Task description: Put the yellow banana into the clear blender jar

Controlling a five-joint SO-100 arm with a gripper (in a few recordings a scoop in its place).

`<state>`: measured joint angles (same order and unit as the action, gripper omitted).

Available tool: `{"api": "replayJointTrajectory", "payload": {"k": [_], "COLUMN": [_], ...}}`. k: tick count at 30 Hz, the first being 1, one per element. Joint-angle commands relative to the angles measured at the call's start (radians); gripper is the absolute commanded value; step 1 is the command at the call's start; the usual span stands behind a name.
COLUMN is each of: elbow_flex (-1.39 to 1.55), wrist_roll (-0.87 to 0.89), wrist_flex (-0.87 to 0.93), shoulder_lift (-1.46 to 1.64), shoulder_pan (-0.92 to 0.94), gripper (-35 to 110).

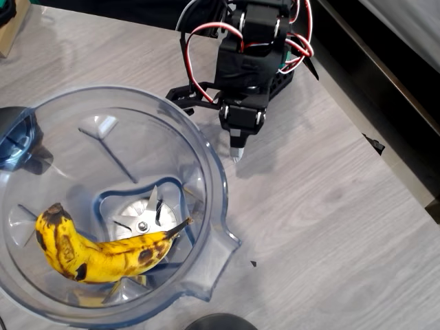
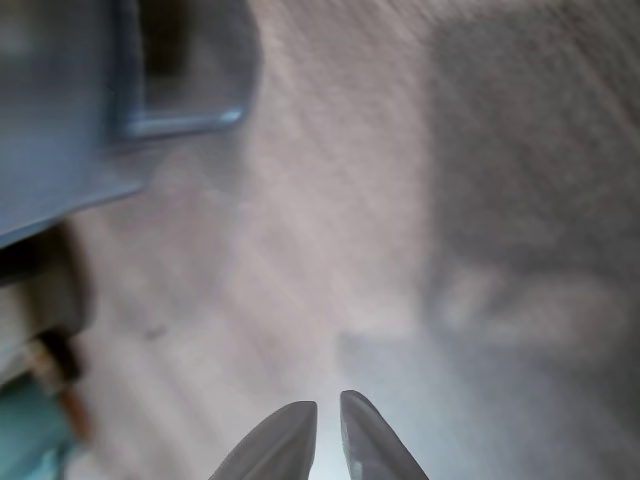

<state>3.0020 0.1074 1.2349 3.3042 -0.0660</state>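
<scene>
Overhead view showed the jar [image 1: 206, 148] on the table [image 1: 330, 206], cut off at the left and bottom edges. Banana [image 1: 103, 251] lay inside it, against the blade [image 1: 143, 223]; task looked done. Gripper [image 1: 236, 152] stood just beside the rim, fingers nearly together, empty. Wrist view was blurred.

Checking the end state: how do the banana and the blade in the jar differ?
The yellow banana is curved, spotted brown-black and lies on its side; the blade is silver, four-pointed and sits flat at the base. The banana is far longer and crosses in front of part of the blade. Both are inside the clear blender jar.
</scene>
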Motion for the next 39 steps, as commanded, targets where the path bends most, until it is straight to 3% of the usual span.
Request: {"api": "replayJointTrajectory", "payload": {"k": [1, 39], "elbow_flex": [0.052, 0.091], "wrist_roll": [-0.017, -0.035], "wrist_flex": [-0.040, 0.009], "shoulder_lift": [0.032, 0.032], "shoulder_pan": [0.006, 0.023], "gripper": [0, 0]}}
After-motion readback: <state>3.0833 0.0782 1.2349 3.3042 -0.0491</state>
